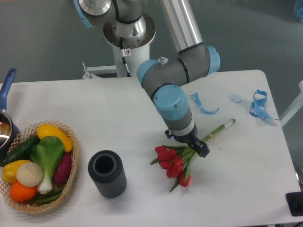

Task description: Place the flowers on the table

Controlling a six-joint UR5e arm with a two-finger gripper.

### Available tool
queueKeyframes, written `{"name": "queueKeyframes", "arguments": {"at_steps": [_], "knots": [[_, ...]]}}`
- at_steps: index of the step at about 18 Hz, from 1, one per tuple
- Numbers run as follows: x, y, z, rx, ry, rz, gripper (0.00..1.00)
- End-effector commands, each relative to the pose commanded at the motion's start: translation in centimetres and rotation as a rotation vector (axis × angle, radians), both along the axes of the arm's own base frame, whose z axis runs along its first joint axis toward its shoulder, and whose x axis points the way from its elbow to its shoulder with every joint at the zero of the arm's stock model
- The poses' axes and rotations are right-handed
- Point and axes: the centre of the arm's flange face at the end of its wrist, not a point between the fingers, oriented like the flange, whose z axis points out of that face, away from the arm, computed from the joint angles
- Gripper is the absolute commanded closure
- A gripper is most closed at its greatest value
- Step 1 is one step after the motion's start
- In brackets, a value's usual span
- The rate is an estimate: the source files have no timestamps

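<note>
The flowers [173, 165], a bunch of red tulips with green leaves, lie on the white table [118, 109] right of centre. Their thin green stems [221, 127] run up and to the right. My gripper [194, 146] is right over the bunch where the leaves meet the stems. Its fingers are dark and mostly hidden under the wrist, but they stand open above the stems.
A dark grey cylindrical vase [107, 173] stands left of the flowers. A wicker basket of vegetables [38, 168] sits at the left edge, a pot with a blue handle [5, 109] behind it. Blue ribbons [258, 104] lie at the far right.
</note>
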Motion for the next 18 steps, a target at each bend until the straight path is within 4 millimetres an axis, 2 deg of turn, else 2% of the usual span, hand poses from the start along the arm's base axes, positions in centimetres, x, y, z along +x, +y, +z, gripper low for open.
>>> {"name": "queueKeyframes", "arguments": {"at_steps": [1,3,5,7,9,14,18], "knots": [[-1.1,-0.7,1.6,0.032,0.008,0.016,0.00],[-2.2,-2.7,6.1,0.049,-0.003,0.033,0.00],[-3.6,-4.8,8.1,0.037,-0.074,0.042,0.00],[-4.2,-7.0,9.8,0.014,-0.106,-0.026,0.00],[-5.3,-10.7,11.9,0.020,-0.111,-0.100,0.00],[-7.5,-18.5,14.4,0.049,-0.151,-0.191,0.00],[-8.4,-22.9,15.3,0.063,-0.168,-0.247,0.00]]}}
